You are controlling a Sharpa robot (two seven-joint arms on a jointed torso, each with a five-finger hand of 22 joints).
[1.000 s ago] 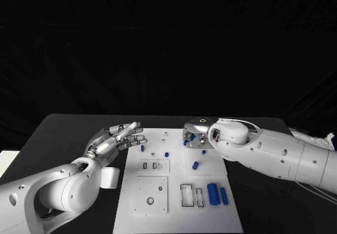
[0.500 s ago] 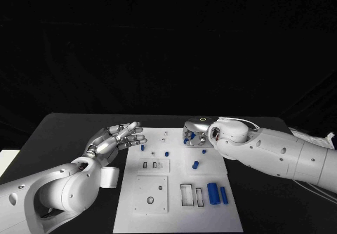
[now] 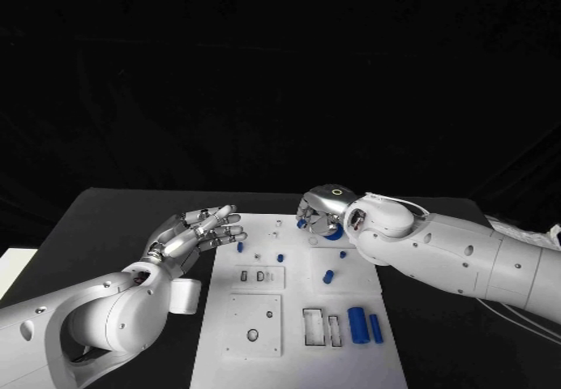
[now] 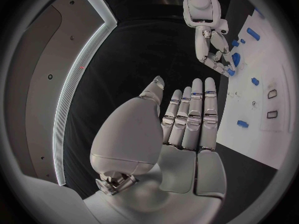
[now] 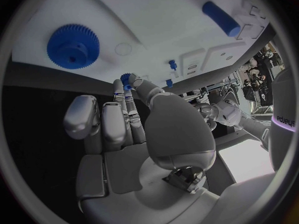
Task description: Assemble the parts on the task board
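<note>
Black table (image 3: 117,219), task board (image 3: 298,324) centred, left hand (image 3: 193,235) fingers spread at its edge, right hand (image 3: 318,212) pinching small gear (image 5: 127,79).

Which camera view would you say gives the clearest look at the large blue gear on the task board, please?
The right wrist view: the blue gear lies unobstructed on the task board, its teeth and hub plain. In the head view the gear is mostly hidden behind the right hand. In the left wrist view it cannot be told apart from the other blue parts.
</note>
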